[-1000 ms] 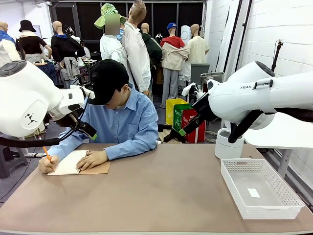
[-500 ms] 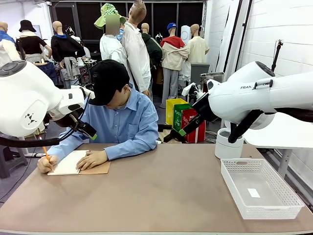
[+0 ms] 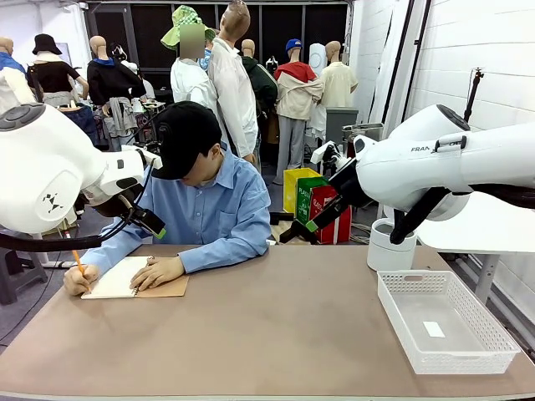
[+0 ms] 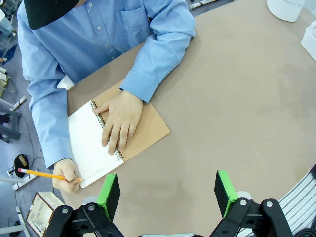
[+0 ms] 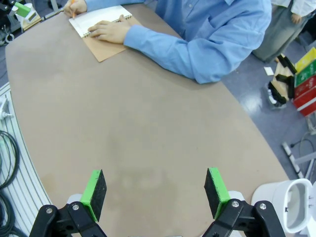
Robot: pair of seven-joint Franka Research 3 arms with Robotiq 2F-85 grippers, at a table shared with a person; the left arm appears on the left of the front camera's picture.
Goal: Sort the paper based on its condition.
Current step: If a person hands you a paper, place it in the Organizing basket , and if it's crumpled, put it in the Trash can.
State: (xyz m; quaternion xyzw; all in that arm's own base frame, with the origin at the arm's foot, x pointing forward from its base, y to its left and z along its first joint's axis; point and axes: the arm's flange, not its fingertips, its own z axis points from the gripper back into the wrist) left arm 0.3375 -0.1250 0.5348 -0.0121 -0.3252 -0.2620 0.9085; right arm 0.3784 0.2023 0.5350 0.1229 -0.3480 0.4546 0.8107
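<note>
At the bottom of my two wrist views, both of my grippers are hanging above bare table with jaws spread wide and nothing between the green pads: my left gripper point(image 4: 168, 190) is hovering just short of the notebook, my right gripper point(image 5: 154, 192) is waiting over the middle of the brown table point(image 3: 284, 334). Nothing is sorted yet, I am judging; the whole job is still lying ahead of me. At the lower right of the front view, the white basket point(image 3: 493, 347) is holding one tiny tag point(image 3: 434, 329), and behind it a white bin point(image 3: 389, 248) is standing at the table's edge. Farther off, at the left of the frame, the paper point(image 4: 88, 145) is still sitting bound in the spiral notebook point(image 4: 148, 131), the top page of it. The person's hand point(image 4: 119, 121) is pressing flat across the spiral, while the other hand point(image 4: 66, 178) is writing on the page with an orange pencil point(image 4: 47, 174). Those hands and sleeves are blocking any approach, so I am judging that I should wait until the sheet is torn free.
</note>
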